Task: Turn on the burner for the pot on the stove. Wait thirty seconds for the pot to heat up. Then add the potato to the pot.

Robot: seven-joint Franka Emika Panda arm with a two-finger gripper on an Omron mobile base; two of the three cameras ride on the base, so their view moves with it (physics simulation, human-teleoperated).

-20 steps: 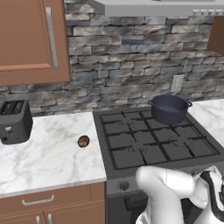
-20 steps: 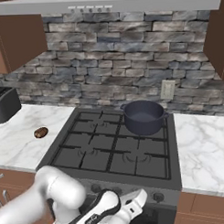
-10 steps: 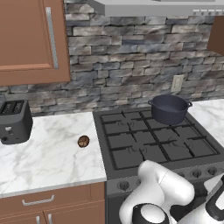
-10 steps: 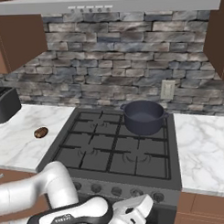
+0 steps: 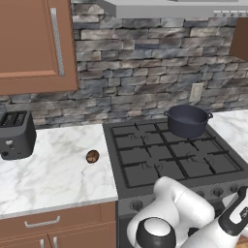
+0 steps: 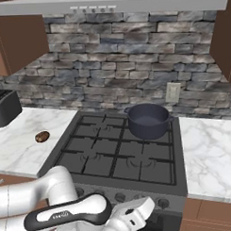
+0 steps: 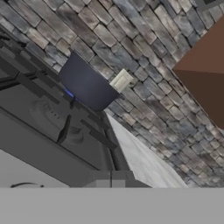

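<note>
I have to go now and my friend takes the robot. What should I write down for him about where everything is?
Gripper: shut, holding nothing, low at the grey front panel of the black gas stove, near its round knobs.
Round dark blue-grey pot: on the stove's back right burner, no lid.
Small brown oval potato: on the white marble counter, left of the stove.
Done: pot's burner turned on; blue flame seen.
Left: wait, put the potato in the pot.
</note>
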